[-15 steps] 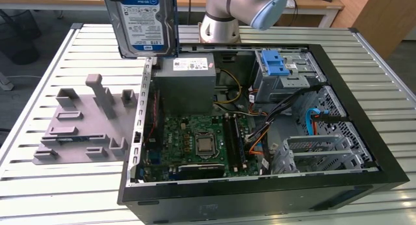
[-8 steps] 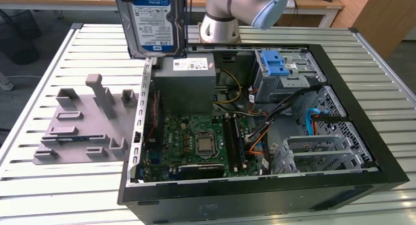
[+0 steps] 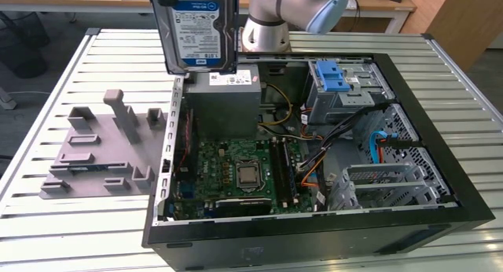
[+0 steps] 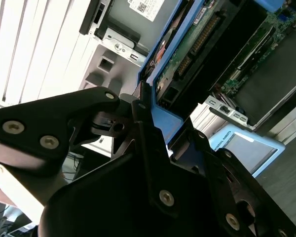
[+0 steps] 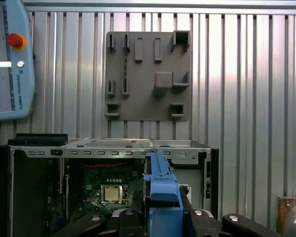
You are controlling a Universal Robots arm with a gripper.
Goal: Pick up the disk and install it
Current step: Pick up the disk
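The end effector (image 4: pixel 147 112) is clenched on the blue frame of the disk (image 3: pixel 198 33). The disk hangs upright in the air at the top of the exterior view, left of centre, over the far left corner of the open computer case (image 3: pixel 440 142), with its label facing the camera. A grey holder plate (image 3: pixel 86 160) lies on the slatted counter (image 3: pixel 47 225) at the frame's left, just beside the case.

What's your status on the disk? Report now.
Gripper shut on the disk, edgewise. Disk aloft above the open computer case, not seated. Cables run loose beside the drive cage.
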